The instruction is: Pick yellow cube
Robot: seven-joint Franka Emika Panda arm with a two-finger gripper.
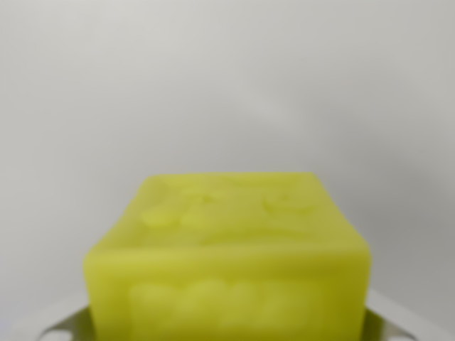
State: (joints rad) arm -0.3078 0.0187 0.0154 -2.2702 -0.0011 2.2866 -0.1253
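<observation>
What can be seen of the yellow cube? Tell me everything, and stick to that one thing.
The yellow cube fills the lower middle of the wrist view, close and blurred. It is bright yellow-green, matte, with softly rounded edges. Its top face and near side face show, both bearing raised embossed shapes too blurred to read. It sits level, cut off by the picture's bottom edge. Pale grey gripper parts flank its lower corners; actual contact cannot be told. Behind it is plain light grey.
</observation>
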